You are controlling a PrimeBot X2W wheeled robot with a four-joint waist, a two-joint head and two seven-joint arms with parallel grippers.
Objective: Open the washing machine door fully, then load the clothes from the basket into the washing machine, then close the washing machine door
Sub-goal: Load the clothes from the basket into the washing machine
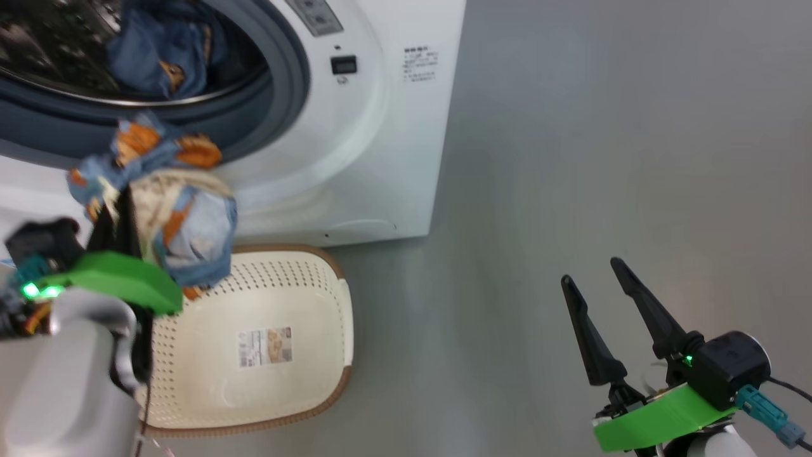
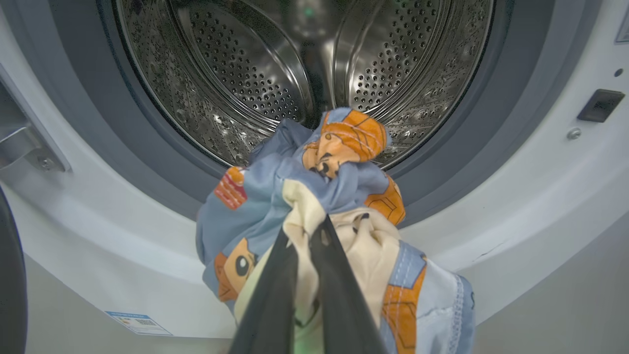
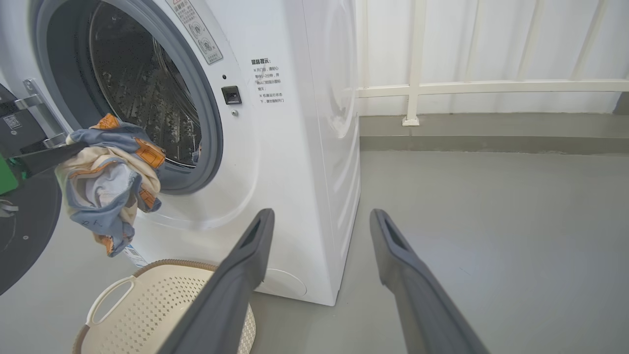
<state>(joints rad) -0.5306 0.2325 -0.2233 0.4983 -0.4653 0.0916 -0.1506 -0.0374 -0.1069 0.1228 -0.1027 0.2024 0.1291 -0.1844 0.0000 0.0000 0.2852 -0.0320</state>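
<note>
My left gripper (image 2: 304, 230) is shut on the clothes (image 2: 319, 196), a light-blue bundle with orange bear prints and cream parts. The bundle hangs just in front of the lower lip of the washing machine (image 1: 355, 158), before its grey gasket (image 2: 147, 162) and steel drum (image 2: 236, 73). In the head view the clothes (image 1: 171, 209) hang above the far left corner of the basket (image 1: 266, 285), held by the left gripper (image 1: 119, 206). The washing machine door (image 3: 22, 236) stands open at the left. My right gripper (image 1: 591, 270) is open and holds nothing, over bare floor to the right.
The cream basket (image 3: 162, 300) sits on the grey floor against the machine's front, with a label on its bottom. A white railing (image 3: 442, 88) and a low kerb run behind the machine to the right. Grey floor (image 1: 602, 158) stretches right of the machine.
</note>
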